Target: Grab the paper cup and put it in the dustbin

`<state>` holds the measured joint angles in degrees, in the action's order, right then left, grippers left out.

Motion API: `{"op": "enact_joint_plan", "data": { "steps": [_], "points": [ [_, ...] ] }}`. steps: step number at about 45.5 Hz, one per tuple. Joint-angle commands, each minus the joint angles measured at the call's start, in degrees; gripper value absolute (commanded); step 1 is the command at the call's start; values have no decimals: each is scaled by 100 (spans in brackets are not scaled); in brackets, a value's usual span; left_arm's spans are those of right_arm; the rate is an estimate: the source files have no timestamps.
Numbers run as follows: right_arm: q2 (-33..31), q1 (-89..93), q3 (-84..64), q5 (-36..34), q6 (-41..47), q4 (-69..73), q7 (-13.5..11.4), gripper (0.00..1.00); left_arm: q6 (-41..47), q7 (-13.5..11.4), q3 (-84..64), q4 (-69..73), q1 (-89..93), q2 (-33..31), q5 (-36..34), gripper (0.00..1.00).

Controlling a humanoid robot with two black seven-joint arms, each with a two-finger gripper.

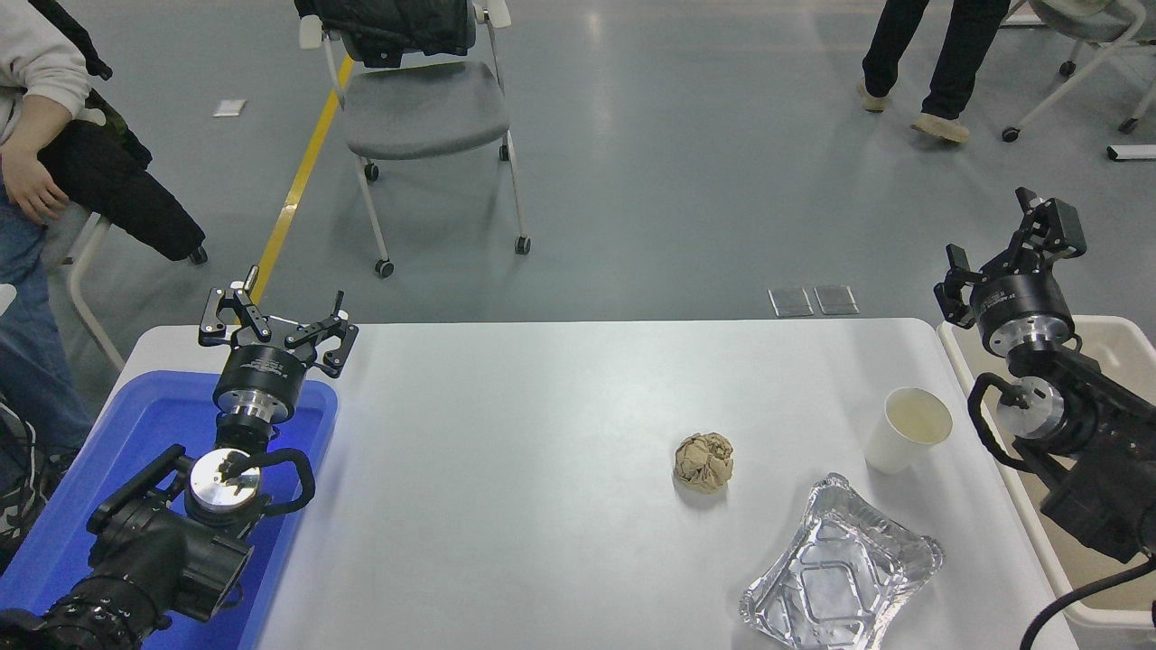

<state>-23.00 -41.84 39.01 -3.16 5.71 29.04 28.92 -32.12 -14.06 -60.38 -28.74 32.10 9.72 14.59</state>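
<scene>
Crumpled brown paper ball at centre of the white surface; crinkled foil tray near its front edge; blue tray at left; grey chair beyond.

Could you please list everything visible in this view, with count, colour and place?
paper cup: 1, white, upright, table's right side
paper ball: 1, brown, crumpled, table centre-right
foil tray: 1, silver, near edge, below the cup
dustbin: 1, beige, beside the table's right end
blue tray: 1, table's left end
table: 1, white
chairs: 3, grey, floor beyond the table
person: 1, seated, far left
person's legs: 1 pair, dark trousers, top right
left gripper: black, open, above the blue tray
right gripper: black, open, above the dustbin
</scene>
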Motion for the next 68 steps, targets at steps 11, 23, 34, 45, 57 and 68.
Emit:
{"op": "enact_joint_plan", "data": {
  "steps": [11, 23, 34, 45, 57, 68],
  "points": [
    [217, -166, -17, 18, 0, 49, -1, 100, -5, 0, 0, 0, 7, 4, 0, 99],
    [209, -158, 1, -88, -35, 216, -1, 100, 4, 0, 0, 0, 7, 4, 0, 99],
    [217, -193, -8, -79, -35, 234, -1, 100, 4, 0, 0, 0, -2, 4, 0, 99],
    [165, -140, -8, -70, -35, 225, 8, 100, 4, 0, 0, 0, -2, 4, 0, 99],
    [165, -184, 10, -79, -52, 190, 8, 100, -5, 0, 0, 0, 7, 4, 0, 99],
    [165, -193, 1, -79, -52, 173, 8, 100, 4, 0, 0, 0, 7, 3, 0, 99]
  ]
}}
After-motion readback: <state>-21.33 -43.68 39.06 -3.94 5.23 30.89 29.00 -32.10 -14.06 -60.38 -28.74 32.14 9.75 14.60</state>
